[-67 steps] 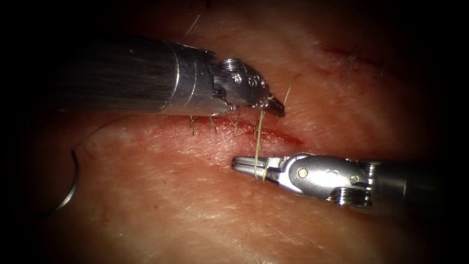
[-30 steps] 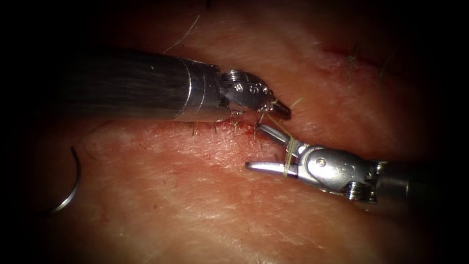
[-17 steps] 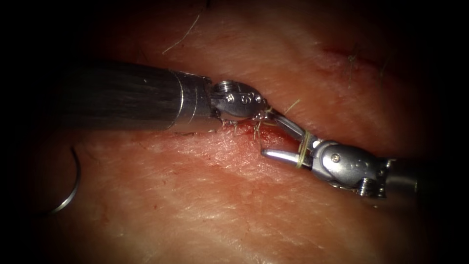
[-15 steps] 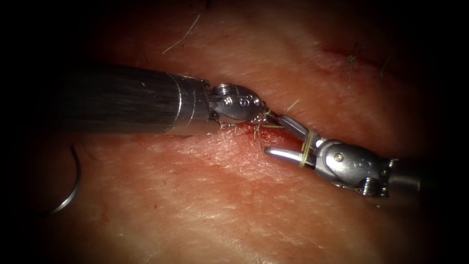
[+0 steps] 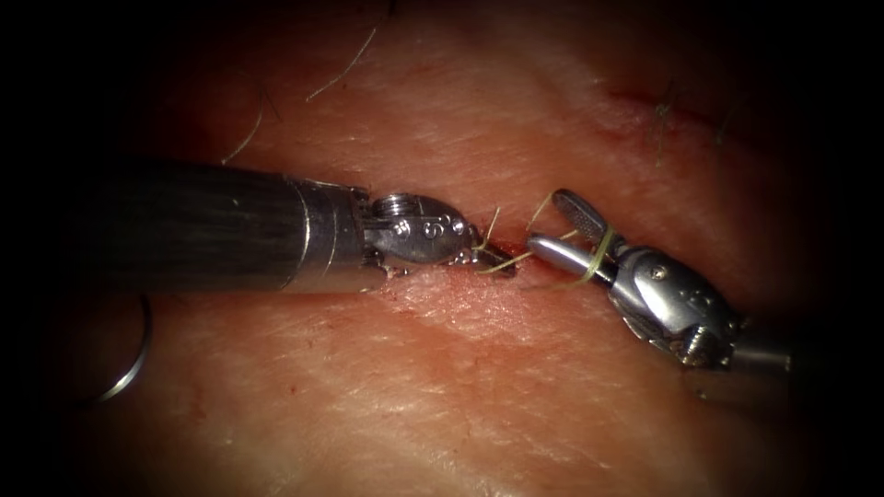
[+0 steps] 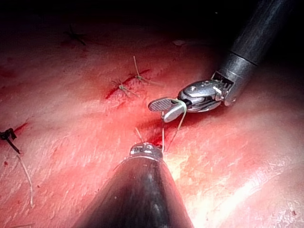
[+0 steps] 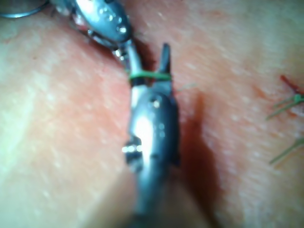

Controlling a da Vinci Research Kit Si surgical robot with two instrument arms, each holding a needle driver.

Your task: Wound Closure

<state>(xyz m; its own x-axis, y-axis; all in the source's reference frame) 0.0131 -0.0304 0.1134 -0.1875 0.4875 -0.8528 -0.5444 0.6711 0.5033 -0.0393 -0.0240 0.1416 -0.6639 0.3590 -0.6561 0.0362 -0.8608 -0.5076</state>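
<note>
Yellowish thread (image 5: 589,265) loops the right tool's (image 5: 552,230) open, empty jaws; left tool (image 5: 493,260) grips thread; needle (image 5: 138,354) lies free

Needle (image 5: 129,354) lies on tissue (image 5: 442,396) far left, both tools' tips meeting over cut (image 5: 516,276) w/ thread (image 5: 502,264) between.

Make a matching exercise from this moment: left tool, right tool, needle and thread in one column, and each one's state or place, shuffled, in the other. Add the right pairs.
Things:
1. left tool
2. right tool
3. needle
4. thread

States or places:
A. lies free on the tissue, far left, held by no tool
B. jaws open, a loop wound round them
C. jaws shut on the thread at the cut
D. yellowish, runs from the left tool's tip to a loop round the right tool's jaws

Pairs: 1-C, 2-B, 3-A, 4-D
</note>
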